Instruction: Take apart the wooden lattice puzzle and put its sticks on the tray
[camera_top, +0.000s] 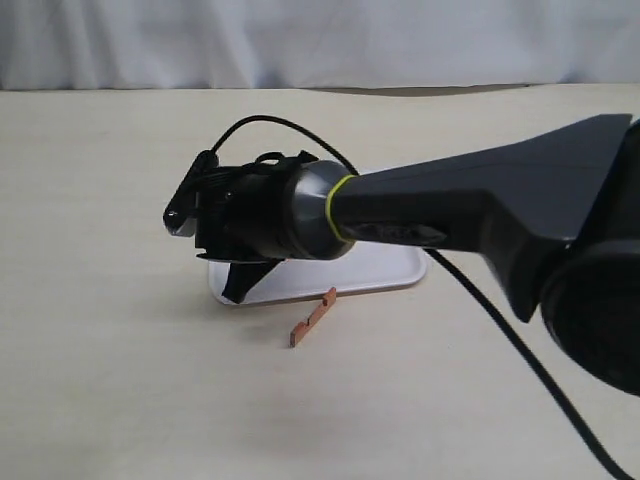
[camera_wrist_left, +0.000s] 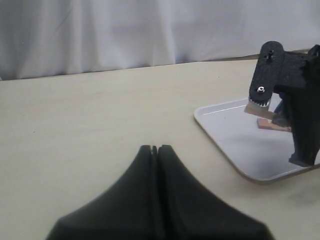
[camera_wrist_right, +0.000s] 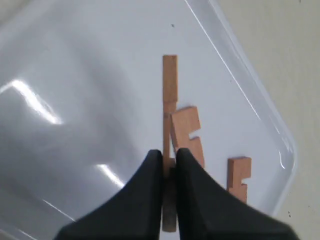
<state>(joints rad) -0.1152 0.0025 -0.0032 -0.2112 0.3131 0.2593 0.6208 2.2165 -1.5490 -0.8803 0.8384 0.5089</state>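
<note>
Right wrist view: right gripper (camera_wrist_right: 169, 162) over the tray (camera_wrist_right: 75, 75), jaws pinching the held stick (camera_wrist_right: 170, 85) by its broad faces.
Why held so: a grip on the broad faces likely lets it be laid down alongside the others; a judgement only.
In tray: second stick (camera_wrist_right: 186, 131) just beside the held stick, third stick (camera_wrist_right: 239, 175) near the rim.
Contact: cannot tell whether the held stick touches the tray floor.
Exterior view: fourth stick (camera_top: 313, 318) lies on the table (camera_top: 100, 200), just outside the tray's near rim.
Puzzle: no assembled lattice visible; one stick looks left to fetch.
Left wrist view: left gripper (camera_wrist_left: 155, 150) with jaws pressed together, empty, well apart from the tray.
Writing: no brand, label or text readable.
</note>
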